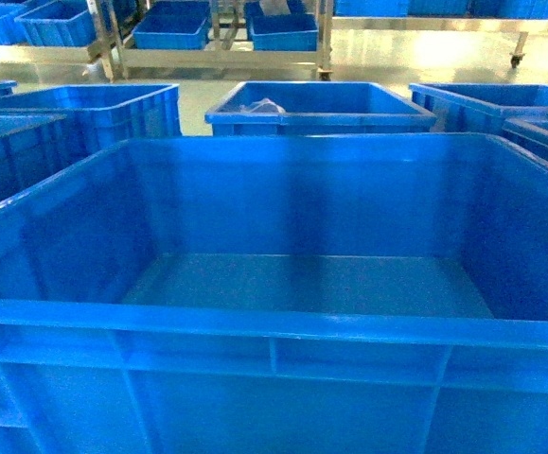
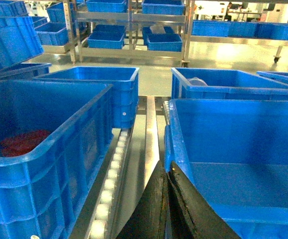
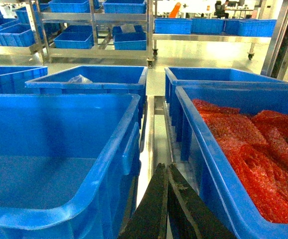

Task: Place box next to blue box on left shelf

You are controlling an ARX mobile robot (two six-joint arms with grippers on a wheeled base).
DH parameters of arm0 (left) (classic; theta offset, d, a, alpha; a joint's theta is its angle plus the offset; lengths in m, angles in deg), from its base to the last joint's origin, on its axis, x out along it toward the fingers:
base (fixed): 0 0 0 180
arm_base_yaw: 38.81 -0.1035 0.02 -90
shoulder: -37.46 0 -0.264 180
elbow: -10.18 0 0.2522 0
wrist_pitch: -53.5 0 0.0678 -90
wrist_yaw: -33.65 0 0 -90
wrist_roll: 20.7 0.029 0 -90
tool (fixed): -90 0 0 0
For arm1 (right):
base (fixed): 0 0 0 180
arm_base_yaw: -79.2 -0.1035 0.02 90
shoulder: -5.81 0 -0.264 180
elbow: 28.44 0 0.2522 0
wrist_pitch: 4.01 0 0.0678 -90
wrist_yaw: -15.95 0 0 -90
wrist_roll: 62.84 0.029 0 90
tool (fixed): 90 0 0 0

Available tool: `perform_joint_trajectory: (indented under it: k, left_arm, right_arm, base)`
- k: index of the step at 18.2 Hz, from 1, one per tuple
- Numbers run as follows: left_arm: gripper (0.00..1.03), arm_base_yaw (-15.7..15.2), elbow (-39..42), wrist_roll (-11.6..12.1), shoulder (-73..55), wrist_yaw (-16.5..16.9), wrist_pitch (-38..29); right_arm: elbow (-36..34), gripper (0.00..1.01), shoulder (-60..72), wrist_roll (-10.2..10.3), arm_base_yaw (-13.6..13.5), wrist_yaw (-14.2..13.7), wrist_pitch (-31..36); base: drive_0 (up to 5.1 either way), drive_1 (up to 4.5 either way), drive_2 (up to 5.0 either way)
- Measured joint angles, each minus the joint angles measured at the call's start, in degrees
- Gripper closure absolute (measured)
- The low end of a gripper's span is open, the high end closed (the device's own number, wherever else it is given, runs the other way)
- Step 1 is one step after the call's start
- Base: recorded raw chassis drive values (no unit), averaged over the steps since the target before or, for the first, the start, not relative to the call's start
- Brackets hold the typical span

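Observation:
The box (image 1: 274,326), a large bright-blue open crate, fills the head view and is empty. In the left wrist view the box (image 2: 233,129) lies on the right. My left gripper (image 2: 166,167) is shut, its tips right at the box's outer left rim with nothing between the fingers. The right wrist view has the box (image 3: 59,124) on the left. My right gripper (image 3: 164,168) is shut in the gap beside its right wall, holding nothing. Metal shelves (image 1: 221,43) far behind hold blue boxes. I cannot tell which is the left shelf. Neither gripper shows in the head view.
A crate with red material (image 2: 24,142) stands left of the box, across a roller rail (image 2: 114,169). A crate of red mesh (image 3: 253,144) stands close on the right. More blue crates (image 1: 316,104) sit just beyond, one holding clear plastic.

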Motion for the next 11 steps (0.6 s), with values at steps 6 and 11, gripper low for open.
perform_joint_trajectory:
  k: [6,11]
  left_arm:
    - [1.01,0.00,0.00,0.00,8.00,-0.17,9.18]
    - [1.01,0.00,-0.04,0.09,15.67,-0.02,16.96]
  right_arm:
    - [0.04,0.99,-12.15,-0.02,0.00,0.02,-13.31]
    - [0.04,0.99,-12.17,0.00,0.00,-0.02,-12.74]
  base:
    - [0.0,0.00,0.0]
    - [0.0,0.00,0.0]
